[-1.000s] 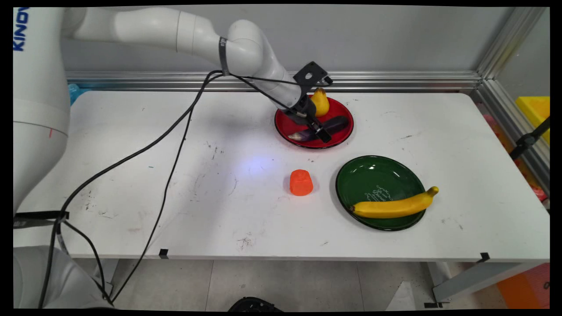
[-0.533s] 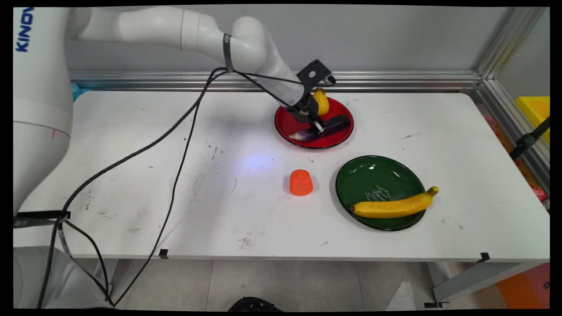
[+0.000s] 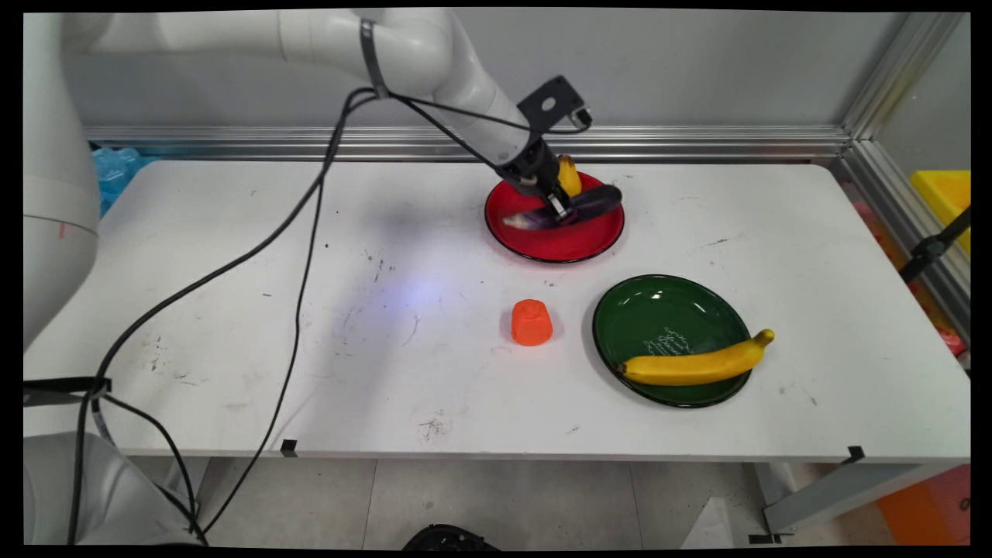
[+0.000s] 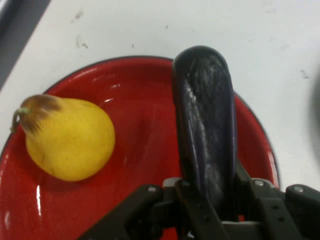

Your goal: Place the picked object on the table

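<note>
You can make out white script on the green plate (image 3: 659, 310), too small to read. Your gripper (image 3: 559, 208) is clamped on the purple eggplant (image 3: 589, 203) above the red plate (image 3: 570, 244) — a yellow pear (image 4: 70, 137) sits beside it. Nearer you: an orange block (image 3: 532, 322) and a banana (image 3: 694, 364) across the green plate.

We've got a white table (image 3: 232, 310) here, pretty scuffed up, with dark scratches and smudges all over the top. Behind it there's a plain grey wall (image 3: 697, 70), and an aluminium rail (image 3: 697, 143) runs along the table's far edge, turning the corner and coming down the right side. Under the near edge we can see a light tiled floor (image 3: 504, 504). Off to the right sits a yellow bin (image 3: 942, 198), and lower down something orange (image 3: 926, 508).
</note>
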Motion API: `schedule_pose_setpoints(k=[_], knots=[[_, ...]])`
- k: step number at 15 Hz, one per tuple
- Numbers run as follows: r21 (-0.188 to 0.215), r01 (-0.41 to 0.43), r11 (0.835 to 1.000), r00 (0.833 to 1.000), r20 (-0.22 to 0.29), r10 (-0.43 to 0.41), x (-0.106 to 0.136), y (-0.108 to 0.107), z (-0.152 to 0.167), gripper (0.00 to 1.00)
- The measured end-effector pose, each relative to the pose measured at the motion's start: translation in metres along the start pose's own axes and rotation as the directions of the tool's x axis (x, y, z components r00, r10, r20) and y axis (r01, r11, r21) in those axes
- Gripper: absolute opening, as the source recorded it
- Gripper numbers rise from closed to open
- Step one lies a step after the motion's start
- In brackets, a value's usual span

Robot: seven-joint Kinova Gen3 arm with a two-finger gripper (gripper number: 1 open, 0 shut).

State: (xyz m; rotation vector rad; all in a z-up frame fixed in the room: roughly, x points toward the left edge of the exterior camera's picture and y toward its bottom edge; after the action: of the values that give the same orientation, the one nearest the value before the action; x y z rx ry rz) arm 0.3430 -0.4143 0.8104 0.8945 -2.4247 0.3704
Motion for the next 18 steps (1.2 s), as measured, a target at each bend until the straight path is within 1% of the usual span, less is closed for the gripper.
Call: schedule_pose_setpoints(k=[3, 7, 9, 13, 15, 18], knots=[[-0.008, -0.04, 0.999, 0.999, -0.006, 0.04, 0.004, 0.01, -0.03, 0.0], [-0.057, -0.118, 0.991, 0.993, 0.002, 0.118, 0.0, 0.037, -0.079, 0.0], [-0.092, -0.159, 0.983, 0.987, 0.012, 0.161, -0.005, 0.053, -0.099, 0.0], [-0.165, -0.237, 0.958, 0.968, 0.04, 0.246, -0.018, 0.088, -0.129, 0.0], [-0.193, -0.266, 0.945, 0.958, 0.056, 0.281, -0.026, 0.104, -0.138, 0.0], [-0.224, -0.29, 0.93, 0.947, 0.073, 0.313, -0.035, 0.122, -0.142, 0.0]])
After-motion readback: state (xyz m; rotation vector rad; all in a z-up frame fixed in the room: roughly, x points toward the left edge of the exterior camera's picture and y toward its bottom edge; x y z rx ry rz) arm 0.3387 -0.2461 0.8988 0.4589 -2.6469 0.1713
